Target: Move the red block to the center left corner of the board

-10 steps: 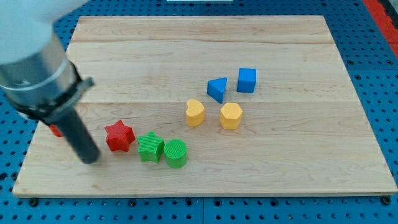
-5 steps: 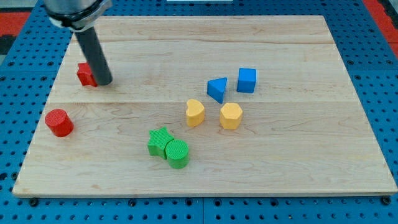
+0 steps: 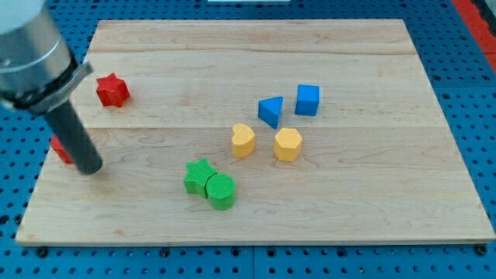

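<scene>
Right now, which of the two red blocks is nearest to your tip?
The red block at the view's left edge, half hidden behind the rod beside my tip. The red star sits apart, toward the view's top.

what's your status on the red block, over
My tip down at the board's left edge, right beside the red block, which the rod mostly hides. Red star sits apart toward the view's top. Nothing in the way.
</scene>
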### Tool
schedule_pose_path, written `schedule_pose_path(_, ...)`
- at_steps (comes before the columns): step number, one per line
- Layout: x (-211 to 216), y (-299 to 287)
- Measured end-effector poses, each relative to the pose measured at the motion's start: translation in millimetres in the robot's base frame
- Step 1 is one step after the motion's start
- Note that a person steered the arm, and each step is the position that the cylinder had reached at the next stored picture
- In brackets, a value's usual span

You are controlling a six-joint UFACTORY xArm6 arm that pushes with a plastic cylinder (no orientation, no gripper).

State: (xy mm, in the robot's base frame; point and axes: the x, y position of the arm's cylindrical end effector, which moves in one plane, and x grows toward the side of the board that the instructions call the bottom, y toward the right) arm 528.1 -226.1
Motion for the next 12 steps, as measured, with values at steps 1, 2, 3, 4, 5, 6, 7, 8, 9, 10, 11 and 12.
schedule_pose_path(1, 18, -73)
schedule_pose_path(2, 10, -71)
schedule_pose_path(3, -13, -57)
schedule_pose_path(4, -59, -45)
schedule_pose_path(5, -77, -20)
schedule_pose_path(6, -77, -16)
schedule_pose_path(7, -62, -17)
schedule_pose_path(8, -88, 36)
schedule_pose_path(9, -118, 28)
schedule_pose_path(10, -109, 50)
schedule_pose_path(11, -109, 59)
schedule_pose_path(12, -109, 59)
